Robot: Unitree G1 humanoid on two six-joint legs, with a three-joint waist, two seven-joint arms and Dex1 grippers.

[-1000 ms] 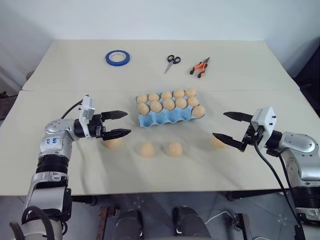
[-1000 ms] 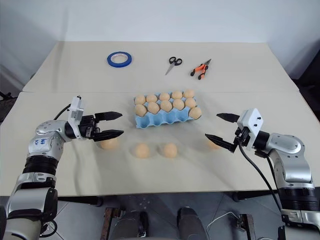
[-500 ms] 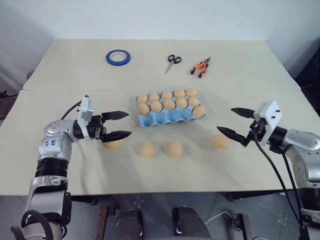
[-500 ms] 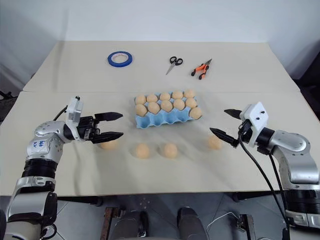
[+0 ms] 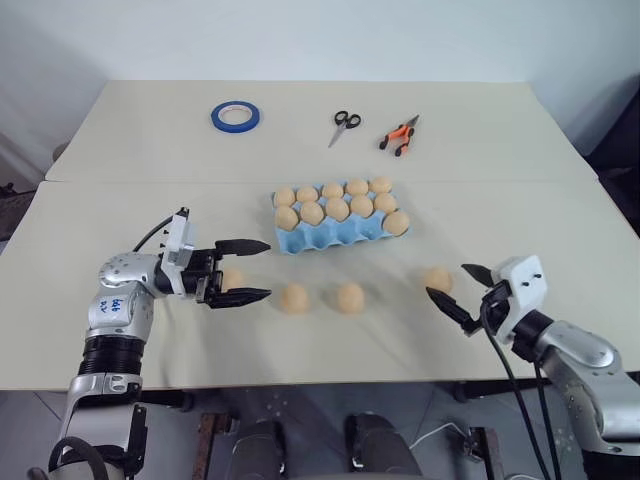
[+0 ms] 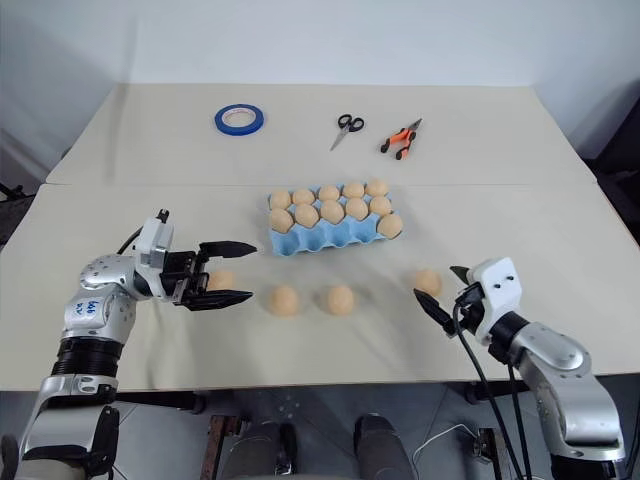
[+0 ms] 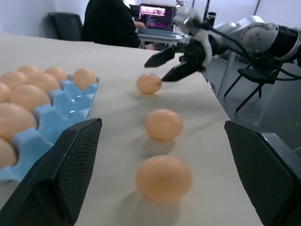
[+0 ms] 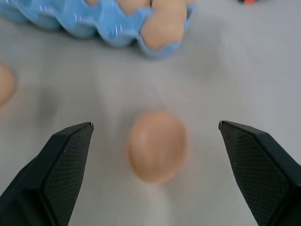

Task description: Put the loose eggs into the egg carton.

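Pale and wide, the desk (image 5: 120,130) carries the egg carton (image 5: 340,228) near its middle, its far cups filled with eggs and the near row of cups looking empty except at its right end, though the scalloped front edge hides their bottoms. Four loose eggs lie on the desk in front of the carton in a rough line. The rightmost egg (image 5: 437,279) sits just beyond the right hand (image 5: 455,290), whose two black fingers stand wide apart and empty, pointing forward and toward the left so that the egg lies almost between their tips; in the right wrist view it is centred between the fingers with its long axis running roughly along them. The leftmost egg (image 5: 232,279) is mostly hidden between the fingers of the left hand (image 5: 248,270), which is also spread wide, holds nothing and points level toward the right. The two middle eggs (image 5: 294,298) and (image 5: 350,297) lie well apart from both hands, nearer the left one. Judging from this, each hand has its own nearest egg ahead; neither hand touches an egg.
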